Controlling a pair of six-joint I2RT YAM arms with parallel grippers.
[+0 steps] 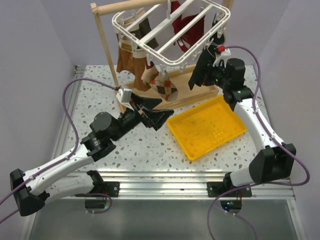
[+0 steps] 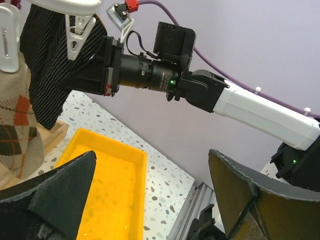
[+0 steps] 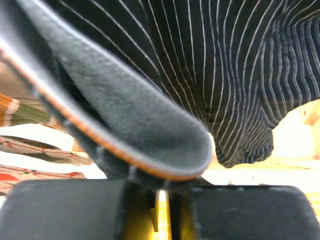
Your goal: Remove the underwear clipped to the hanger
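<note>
The white hanger hangs from the wooden stand at the back. A black pinstriped underwear dangles from a clip at the hanger's right end. My right gripper is raised to it and shut on a folded, orange-trimmed edge of that underwear, pinched at the jaws. A brown underwear hangs at the hanger's left end. My left gripper is high over the table under the hanger, open and empty. Its fingers frame the scene in the left wrist view, where the black underwear hangs below a white clip.
A yellow tray lies on the speckled table right of my left gripper, its rim just ahead of it. Argyle socks and a red bra also hang from the hanger. The wooden stand's post rises at back left.
</note>
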